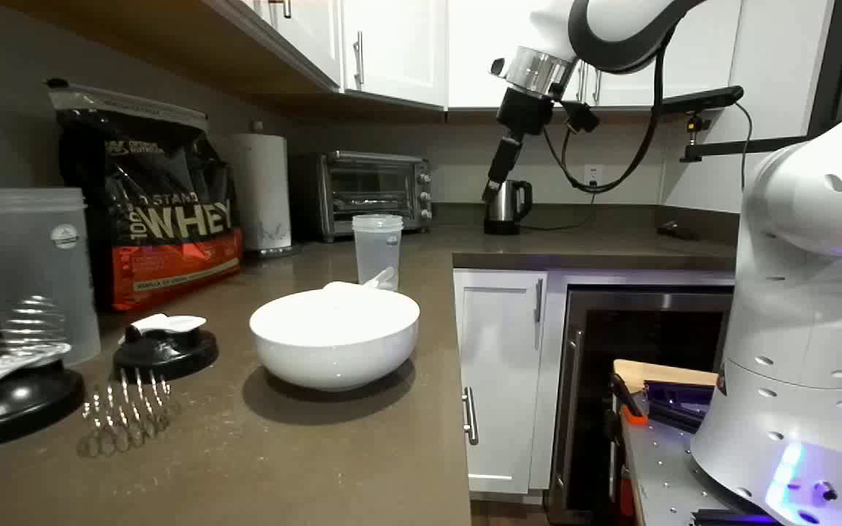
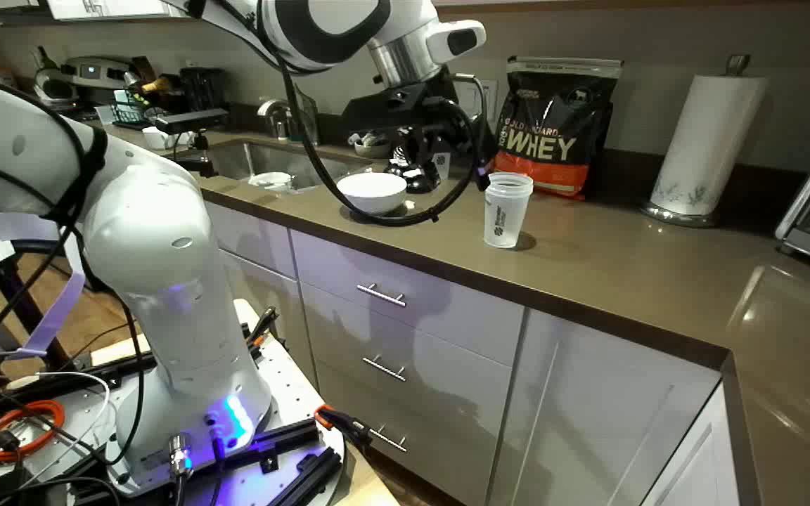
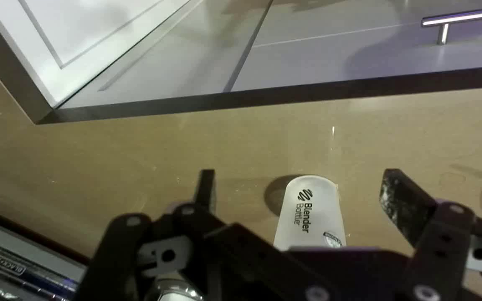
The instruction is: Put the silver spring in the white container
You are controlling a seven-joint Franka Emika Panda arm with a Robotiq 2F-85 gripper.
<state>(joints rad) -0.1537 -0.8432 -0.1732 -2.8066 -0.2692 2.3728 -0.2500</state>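
The silver spring (image 1: 129, 415) lies on the counter in an exterior view, in front of a black lid and to the left of the white bowl. A second silver coil (image 1: 28, 321) shows farther left, behind another black lid. The white bowl (image 1: 333, 347) stands upright on the counter; it also shows in an exterior view (image 2: 373, 192). My gripper (image 1: 492, 188) is raised above the counter, well apart from the spring and bowl. In the wrist view the gripper (image 3: 299, 175) is open, with nothing between its fingers. The spring and bowl are out of the wrist view.
A clear shaker cup (image 2: 505, 214) stands near the counter edge, below my gripper in the wrist view (image 3: 314, 213). Black lids (image 1: 165, 351), a larger clear cup (image 1: 33, 256), a whey bag (image 1: 172, 212), paper towels (image 1: 264, 190), a toaster oven (image 1: 373, 193) and a kettle (image 1: 503, 212) stand around.
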